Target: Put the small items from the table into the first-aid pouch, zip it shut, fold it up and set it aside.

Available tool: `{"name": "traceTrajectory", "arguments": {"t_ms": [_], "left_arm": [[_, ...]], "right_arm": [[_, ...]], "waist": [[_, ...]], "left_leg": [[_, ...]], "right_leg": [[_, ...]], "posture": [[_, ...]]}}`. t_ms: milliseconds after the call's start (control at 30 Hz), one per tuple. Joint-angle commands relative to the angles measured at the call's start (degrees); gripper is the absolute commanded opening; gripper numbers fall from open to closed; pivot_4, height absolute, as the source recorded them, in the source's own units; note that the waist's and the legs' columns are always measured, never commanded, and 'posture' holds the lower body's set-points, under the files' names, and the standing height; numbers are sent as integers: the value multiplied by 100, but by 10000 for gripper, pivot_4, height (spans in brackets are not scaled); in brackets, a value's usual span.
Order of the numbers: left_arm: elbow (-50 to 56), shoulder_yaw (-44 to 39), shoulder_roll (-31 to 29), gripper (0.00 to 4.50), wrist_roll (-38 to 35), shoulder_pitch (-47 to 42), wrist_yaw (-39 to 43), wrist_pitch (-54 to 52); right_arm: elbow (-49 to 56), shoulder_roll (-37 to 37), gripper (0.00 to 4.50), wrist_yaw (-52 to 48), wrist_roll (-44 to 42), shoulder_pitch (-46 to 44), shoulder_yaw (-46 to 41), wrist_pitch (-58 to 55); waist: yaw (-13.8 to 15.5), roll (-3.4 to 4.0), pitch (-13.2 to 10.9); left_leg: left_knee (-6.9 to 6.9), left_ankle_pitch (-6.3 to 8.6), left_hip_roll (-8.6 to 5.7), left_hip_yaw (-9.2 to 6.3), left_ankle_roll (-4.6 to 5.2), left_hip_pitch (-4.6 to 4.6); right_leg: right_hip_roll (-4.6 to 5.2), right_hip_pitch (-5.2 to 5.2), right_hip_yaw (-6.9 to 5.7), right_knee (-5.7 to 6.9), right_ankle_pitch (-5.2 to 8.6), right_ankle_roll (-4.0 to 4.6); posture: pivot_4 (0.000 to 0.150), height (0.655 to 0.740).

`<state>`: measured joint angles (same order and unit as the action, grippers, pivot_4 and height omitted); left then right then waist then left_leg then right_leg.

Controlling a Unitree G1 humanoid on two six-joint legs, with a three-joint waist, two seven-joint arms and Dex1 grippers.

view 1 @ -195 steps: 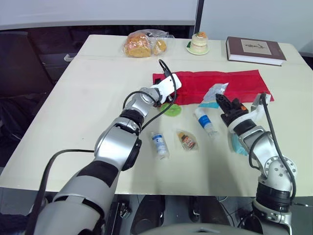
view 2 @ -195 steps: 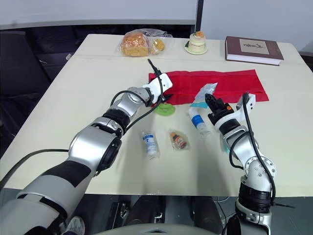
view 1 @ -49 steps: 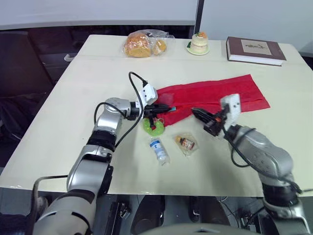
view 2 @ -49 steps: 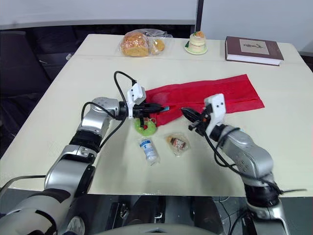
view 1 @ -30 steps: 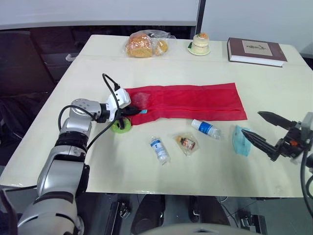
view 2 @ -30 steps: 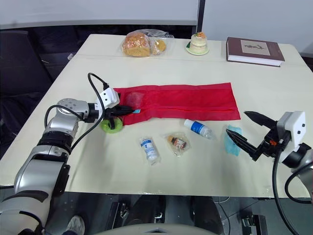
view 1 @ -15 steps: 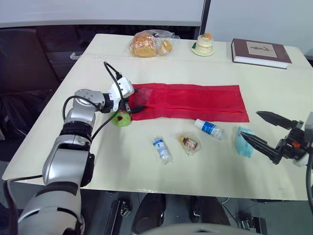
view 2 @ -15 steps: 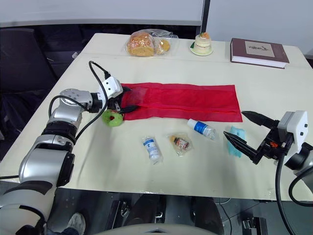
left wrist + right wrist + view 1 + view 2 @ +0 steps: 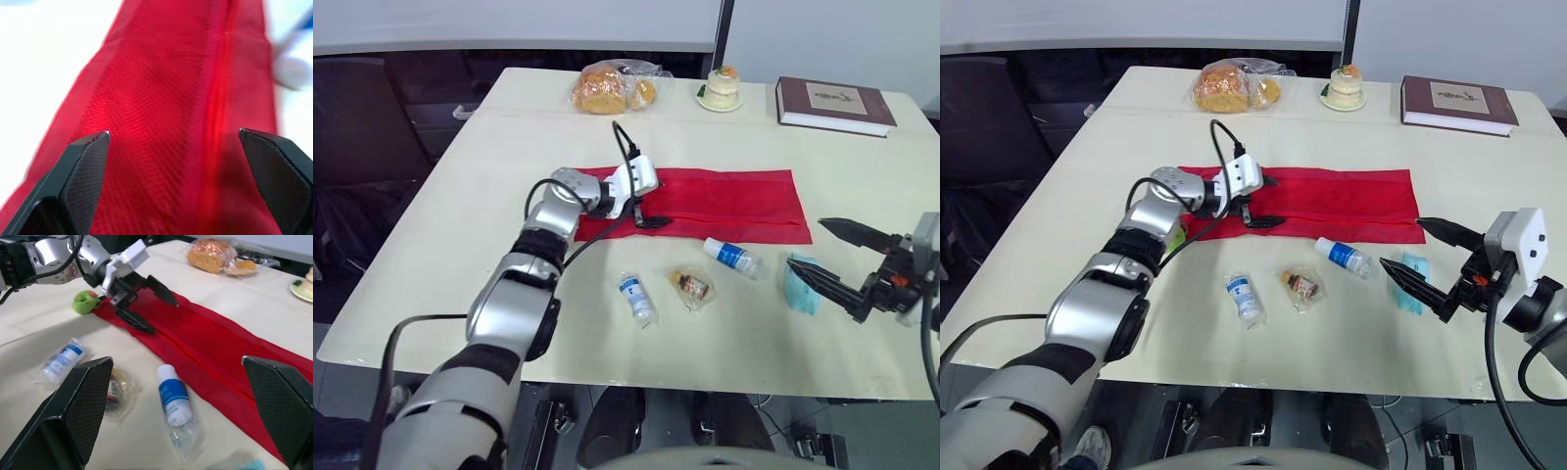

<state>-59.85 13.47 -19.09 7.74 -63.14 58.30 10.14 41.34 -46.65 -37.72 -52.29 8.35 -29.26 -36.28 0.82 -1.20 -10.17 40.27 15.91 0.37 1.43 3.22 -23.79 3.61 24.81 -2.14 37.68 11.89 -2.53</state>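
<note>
The red first-aid pouch [image 9: 724,201] lies flat and stretched across the table's middle. My left gripper [image 9: 656,206] hovers open over its left part; in the left wrist view red mesh [image 9: 161,122] and the zip line lie between the jaws. Nearer me lie a clear bottle with a blue label [image 9: 732,258], a small orange packet [image 9: 690,284], a wrapped vial [image 9: 634,297] and a teal mask [image 9: 800,282]. A green round item [image 9: 84,302] sits by the pouch's left end. My right gripper [image 9: 806,243] is open and empty above the mask.
Along the far edge stand a bag of bread [image 9: 607,88], a small cake on a plate [image 9: 724,86] and a brown book [image 9: 832,101]. The table's front edge [image 9: 656,377] runs just past the small items.
My left gripper has let go of the pouch's left end, opened, and swung right over the pouch. The right gripper has opened and moved right and a little up. The camera shifted slightly.
</note>
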Motion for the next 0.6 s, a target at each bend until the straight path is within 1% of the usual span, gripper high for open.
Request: {"name": "traceTrajectory", "arguments": {"t_ms": [33,133,367,533,567,600], "left_arm": [[-439,167,9,44674,393,-244,-527,392],[-717,240,-5,44674,582,-335,-707,575],[-653,199,20,44674,510,-274,-201,1176],[-733,228,-34,44674,692,-264,-567,1311],[-758,197,-30,42309,685,-275,-624,1283],[-774,176,-26,38552,683,-282,-648,1269]], "right_arm": [[254,-80,45000,179,-223,-103,-135,-66],[346,-81,45000,249,-252,-61,-172,-90],[400,-52,45000,382,-221,-32,-140,-42],[350,-52,45000,396,-214,-123,-67,-17],[338,-57,45000,389,-213,-138,-55,-17],[330,-60,45000,382,-210,-150,-44,-16]], "waist": [[-5,-1,-1],[0,-1,0],[6,-1,0],[5,-1,0],[4,-1,0],[4,-1,0]], "left_leg": [[0,0,1,0,0,1],[0,0,3,-1,0,0],[0,0,2,-1,0,-1],[0,0,2,-2,0,-1],[0,0,2,-2,0,-1],[0,0,2,-2,0,-1]], "right_leg": [[-1,0,1,0,0,0],[-2,0,-1,0,0,0],[1,-1,-3,0,0,0],[1,-1,-3,1,0,1],[1,-1,-3,1,0,0],[1,-1,-3,1,0,0]], "posture": [[1500,7289],[1500,7289],[1500,7289],[1500,7289],[1500,7289],[1500,7289]]}}
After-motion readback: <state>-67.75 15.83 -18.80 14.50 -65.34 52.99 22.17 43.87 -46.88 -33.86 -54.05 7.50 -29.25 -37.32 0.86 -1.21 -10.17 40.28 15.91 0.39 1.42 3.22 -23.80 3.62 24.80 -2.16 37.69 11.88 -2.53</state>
